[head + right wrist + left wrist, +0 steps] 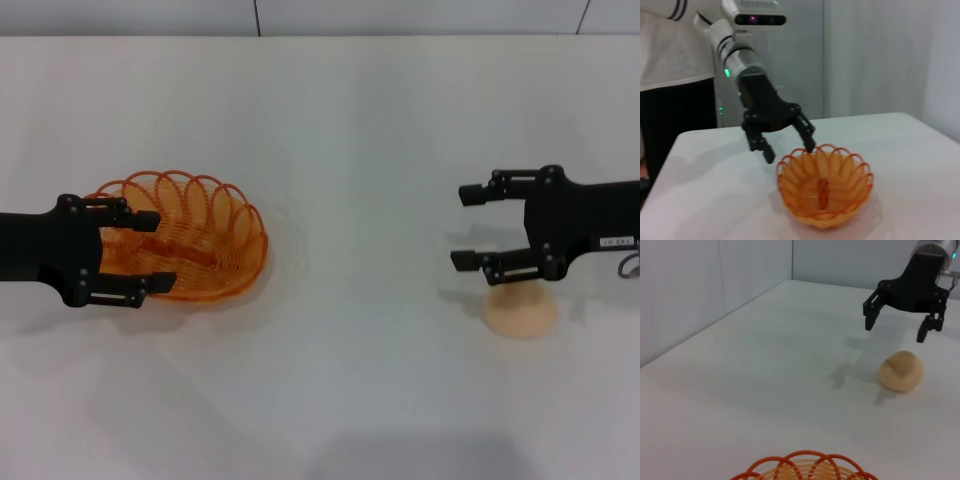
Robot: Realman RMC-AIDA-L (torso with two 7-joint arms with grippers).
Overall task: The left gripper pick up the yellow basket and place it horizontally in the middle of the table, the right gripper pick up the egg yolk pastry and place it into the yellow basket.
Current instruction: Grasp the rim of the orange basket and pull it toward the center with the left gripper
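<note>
The yellow basket [212, 232] sits on the white table [360, 140] at the left. My left gripper [150, 252] is open, its fingers straddling the basket's left end, holding nothing. The right wrist view shows the left gripper [790, 150] above the basket's [825, 192] far rim. The egg yolk pastry [521, 311] lies on the table at the right. My right gripper [466, 227] is open and empty, hovering just beside and above the pastry. The left wrist view shows the right gripper [896, 329] above the pastry [900, 371], and the basket's rim [805, 466].
A grey wall [400, 15] runs behind the table's far edge. In the right wrist view a person in a white shirt [670, 55] stands beyond the table end, beside the robot's left wrist camera [755, 17].
</note>
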